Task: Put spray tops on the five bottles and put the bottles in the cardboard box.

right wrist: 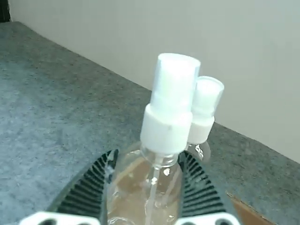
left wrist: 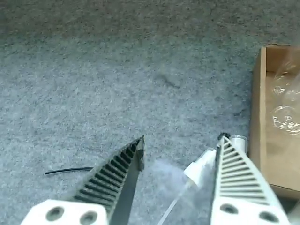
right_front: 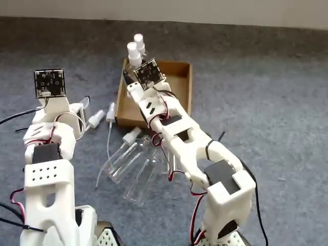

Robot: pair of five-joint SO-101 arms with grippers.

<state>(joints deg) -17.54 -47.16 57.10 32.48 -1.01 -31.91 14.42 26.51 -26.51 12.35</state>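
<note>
You have soft, even light, faint shadows on the grey carpet [right_front: 277, 102], small glints on the clear plastic bottle [right wrist: 140, 185].

The high camera is looking steeply down across the whole carpet [right_front: 277, 102]. The left wrist camera is facing it closely, sharing the cardboard box [right_front: 179, 87] at its right edge; the right is facing 2 capped bottles [right wrist: 171, 112].

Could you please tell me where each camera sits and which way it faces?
High view: fixed above the arms' bases, looking down at carpet; left arm, right arm, cardboard box.
Left wrist view: on the left wrist, facing down at carpet; open left gripper beside a spray top.
Right wrist view: on the right wrist, facing nearly level toward the wall; right gripper clamps a bottle.
Shared: high and left wrist views show the cardboard box.
</note>
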